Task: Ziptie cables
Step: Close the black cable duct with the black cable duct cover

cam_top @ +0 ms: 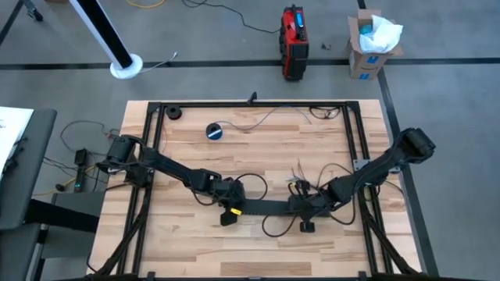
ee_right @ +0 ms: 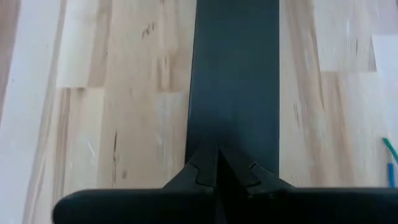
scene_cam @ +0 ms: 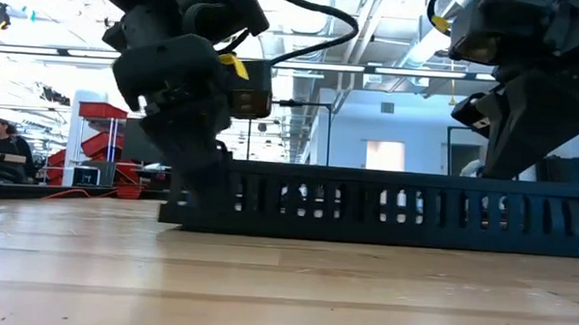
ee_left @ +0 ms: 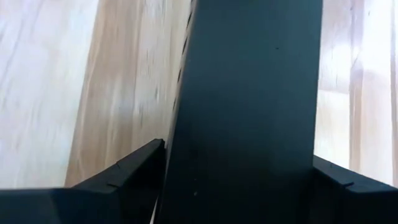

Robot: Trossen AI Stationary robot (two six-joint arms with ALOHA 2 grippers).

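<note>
Overhead, wooden table (cam_top: 195,234) stands on grey floor (cam_top: 453,117).

The cables (cam_top: 306,178) lie loose on the wooden table right of centre: thin dark and pale wires in a tangled bunch, ends fanning toward the far edge, loops curling toward the near edge. A bluish tip (ee_right: 390,155) rests on the wood.

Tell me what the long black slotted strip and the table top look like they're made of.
The slotted strip looks like matte black molded plastic: thin, even walls with regular cut slots and no shine. The table top looks like light, butcher-block style wood, with visible grain and joined planks; a clear finish is possible but hard to tell.
</note>
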